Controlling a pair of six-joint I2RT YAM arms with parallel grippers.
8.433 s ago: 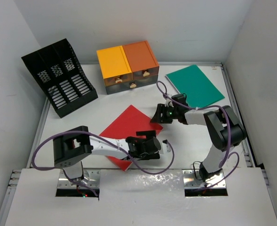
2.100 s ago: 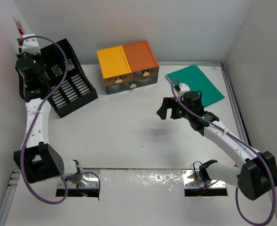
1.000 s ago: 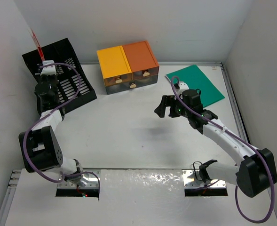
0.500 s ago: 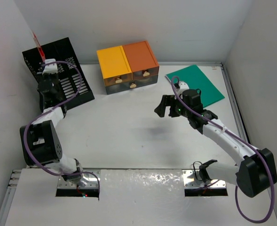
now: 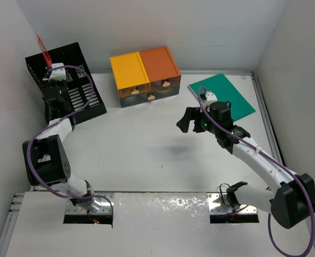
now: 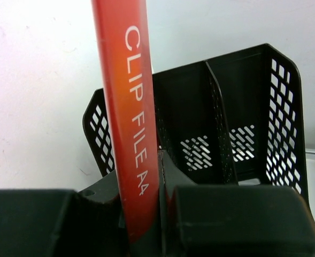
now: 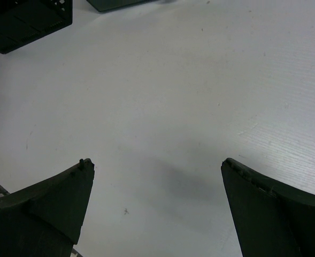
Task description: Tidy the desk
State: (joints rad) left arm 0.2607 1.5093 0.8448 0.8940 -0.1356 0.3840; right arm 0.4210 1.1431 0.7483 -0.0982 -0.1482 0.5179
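L claw [image 5: 53,81] clamped on red clip file [image 6: 126,107], file upright on edge, sticking up past the black file rack [image 5: 78,99]; can't tell if its lower end sits in a slot. R claw [image 5: 191,121] spread wide, holding nothing, hovering above table [image 5: 141,152] right of centre. Table = big white top under both arms, fills most of top view. On it: rack at far left, yellow/orange drawer unit [image 5: 145,72] at back centre, green folder [image 5: 224,97] flat at back right, near R claw. R wrist view: bare white surface btw fingers.
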